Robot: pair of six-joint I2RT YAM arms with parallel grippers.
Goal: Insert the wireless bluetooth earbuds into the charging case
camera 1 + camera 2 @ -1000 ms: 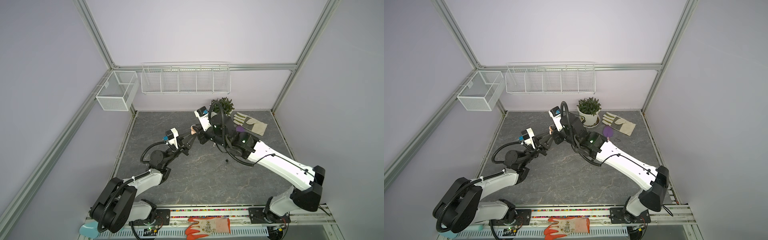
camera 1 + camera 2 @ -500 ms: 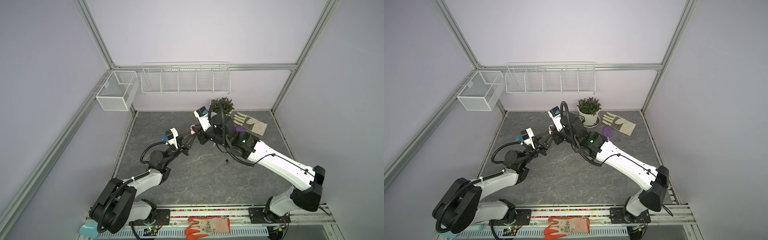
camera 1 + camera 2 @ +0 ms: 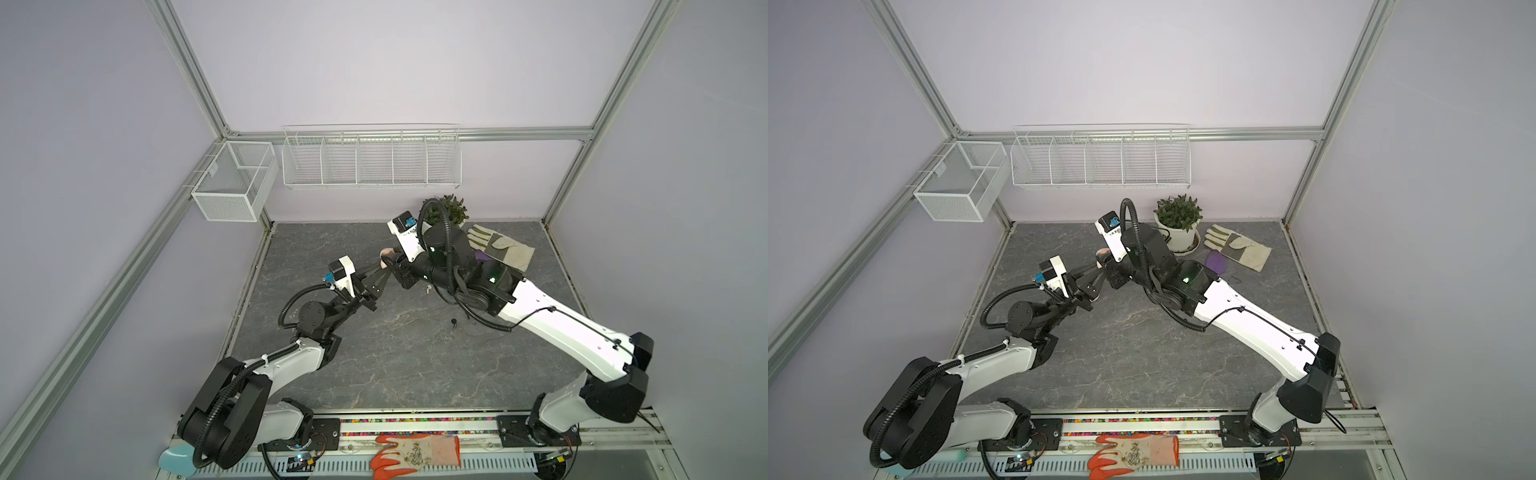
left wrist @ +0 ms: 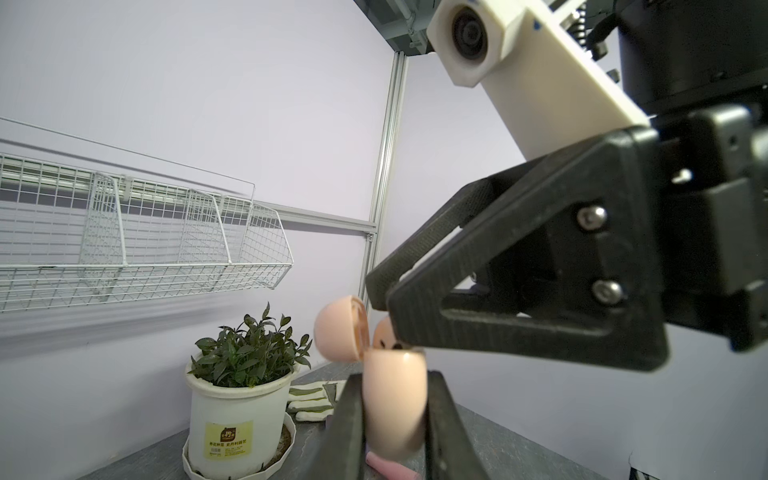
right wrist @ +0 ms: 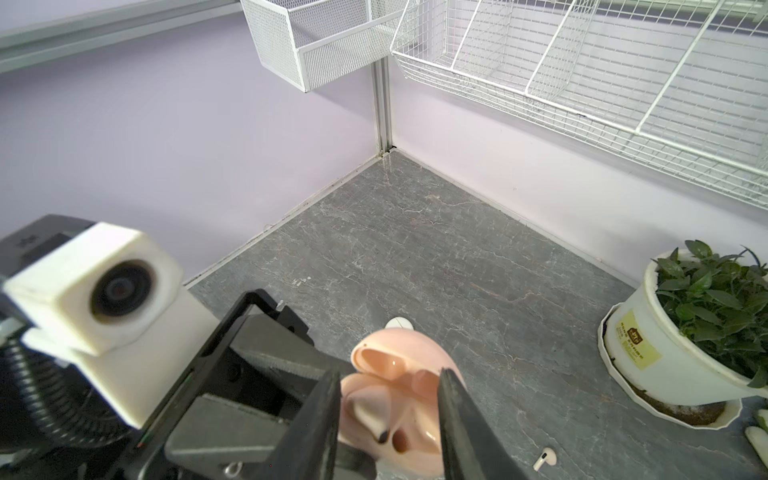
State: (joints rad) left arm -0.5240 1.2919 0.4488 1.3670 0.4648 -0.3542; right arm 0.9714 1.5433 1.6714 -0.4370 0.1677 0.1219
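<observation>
A pink charging case (image 5: 415, 442) is held in the air with its lid (image 5: 390, 353) open, my left gripper (image 4: 395, 415) shut on its base (image 4: 395, 399). My right gripper (image 5: 388, 401) stands open over the case, one finger on each side. Between those fingers a pale earbud (image 5: 368, 409) with a dark tip lies in the base, and neither finger grips it. In both top views the two grippers meet at the case (image 3: 386, 254) (image 3: 1100, 253) above the table's middle back. A white earbud (image 5: 544, 457) (image 3: 426, 289) and a black one (image 3: 454, 322) lie on the table.
A potted plant (image 3: 1177, 226) stands at the back, with a work glove (image 3: 1239, 251) and a purple object (image 3: 1216, 261) to its right. Wire baskets (image 3: 372, 158) hang on the back wall. A small white round object (image 5: 398, 322) lies on the table beyond the case.
My right gripper's jaws have parted over the case, and the earbud now lies free between them. Both arms stay almost where they were.
</observation>
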